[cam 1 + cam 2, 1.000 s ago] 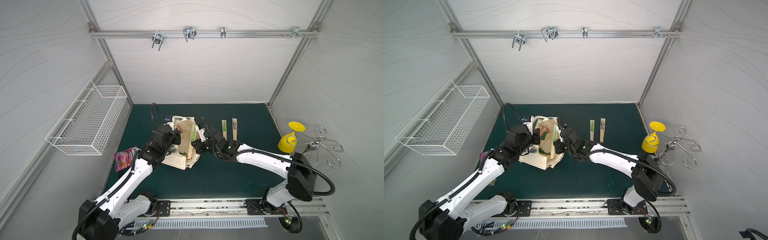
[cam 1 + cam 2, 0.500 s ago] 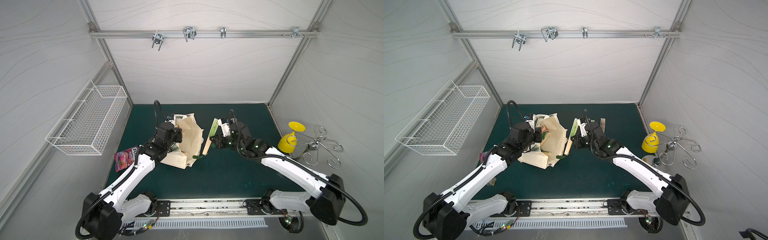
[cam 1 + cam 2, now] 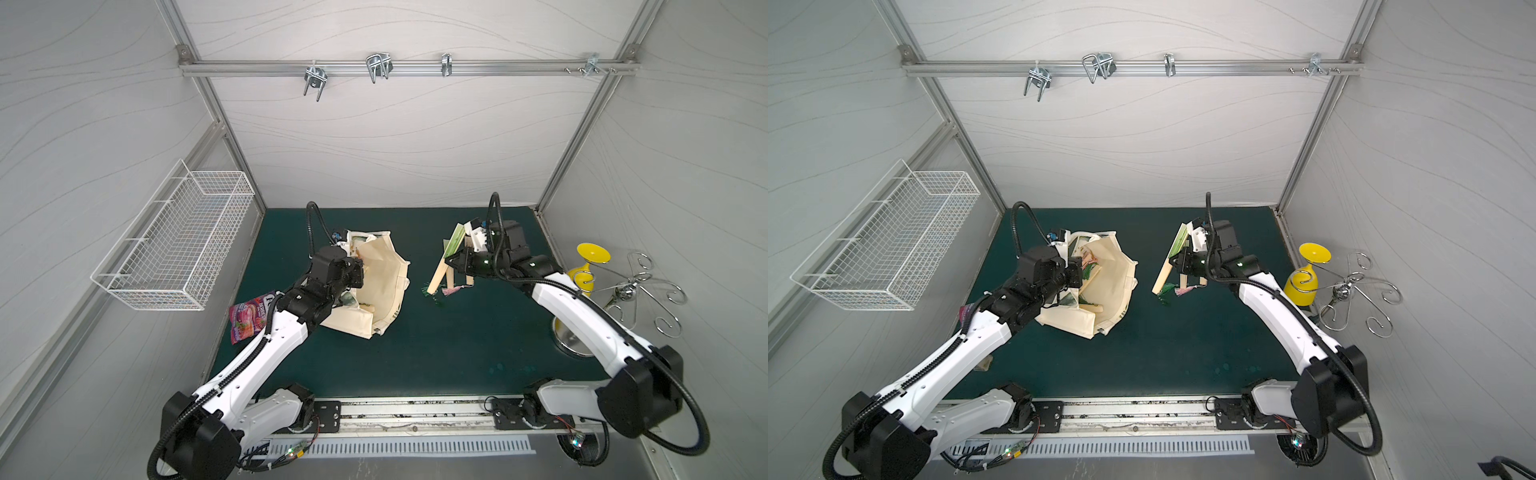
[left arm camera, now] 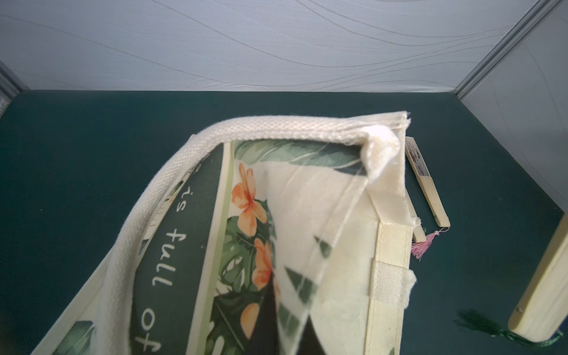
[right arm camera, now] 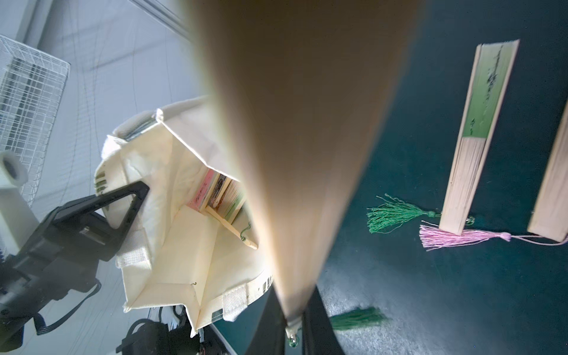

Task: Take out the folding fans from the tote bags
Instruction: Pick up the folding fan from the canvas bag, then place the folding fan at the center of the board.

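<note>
The left gripper [image 3: 358, 269] pinches the rim of the cream tote bag [image 3: 384, 286], which lies left of the mat's [image 3: 415, 353] centre with more fans [image 5: 221, 193] inside. The right gripper [image 3: 455, 263] clamps a tilted green-topped folding fan [image 3: 440, 274] beside two fans [image 5: 473, 132] lying toward the back-right corner.

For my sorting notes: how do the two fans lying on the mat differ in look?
The green fan has green paper, the pale fan pale paper with black marks. The green fan's tassel is green, the pale fan's pink. Both are closed, with bamboo ribs, side by side on the mat.
</note>
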### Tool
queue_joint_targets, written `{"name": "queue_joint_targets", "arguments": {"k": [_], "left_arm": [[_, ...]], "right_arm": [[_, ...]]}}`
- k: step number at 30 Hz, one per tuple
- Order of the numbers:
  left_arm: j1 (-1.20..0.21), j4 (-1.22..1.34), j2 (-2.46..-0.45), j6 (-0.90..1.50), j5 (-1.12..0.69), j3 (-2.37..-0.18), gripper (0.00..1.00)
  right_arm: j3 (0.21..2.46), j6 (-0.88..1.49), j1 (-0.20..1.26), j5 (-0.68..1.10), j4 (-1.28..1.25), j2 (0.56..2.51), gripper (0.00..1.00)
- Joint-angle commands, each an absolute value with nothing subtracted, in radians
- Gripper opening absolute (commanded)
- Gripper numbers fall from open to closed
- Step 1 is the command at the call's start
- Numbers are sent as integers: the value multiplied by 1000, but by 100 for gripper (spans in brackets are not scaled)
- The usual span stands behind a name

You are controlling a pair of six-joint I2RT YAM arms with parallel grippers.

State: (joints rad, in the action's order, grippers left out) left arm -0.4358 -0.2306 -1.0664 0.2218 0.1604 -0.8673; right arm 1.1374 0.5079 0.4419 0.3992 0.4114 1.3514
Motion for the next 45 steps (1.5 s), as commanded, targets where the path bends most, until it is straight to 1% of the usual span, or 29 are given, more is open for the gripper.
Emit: {"name": "queue_joint_targets", "arguments": {"k": [1, 9, 12, 17, 25, 29, 34, 41, 45], "left_arm": [[-431, -228, -1046, 236, 149, -884, 0], [-431, -228, -1047, 248, 130, -884, 0], [-431, -229, -1048, 251, 125, -885, 0], [-431, -234, -1048, 255, 118, -885, 0], [-431, -244, -1048, 259, 114, -887, 0], [-431, -245, -1048, 259, 114, -887, 0], [-431, -243, -1056, 267, 107, -887, 0], [-431, -236, -1068, 276, 98, -890, 0], [-431, -236, -1071, 278, 98, -890, 0]], "right_arm": [[1192, 469, 438, 504, 475, 1446, 0], [1352, 421, 439, 571, 494, 1715, 0], [1442, 398, 437, 567, 524, 1820, 0], [1581, 380, 436, 512, 578, 1981, 0], [1768, 348, 403, 562, 651, 2179, 0], [1851, 310, 382, 600, 711, 2256, 0], [1912, 291, 355, 595, 743, 2321, 0], [1982, 258, 341, 575, 772, 2398, 5], [2004, 246, 331, 550, 784, 2430, 10]]}}
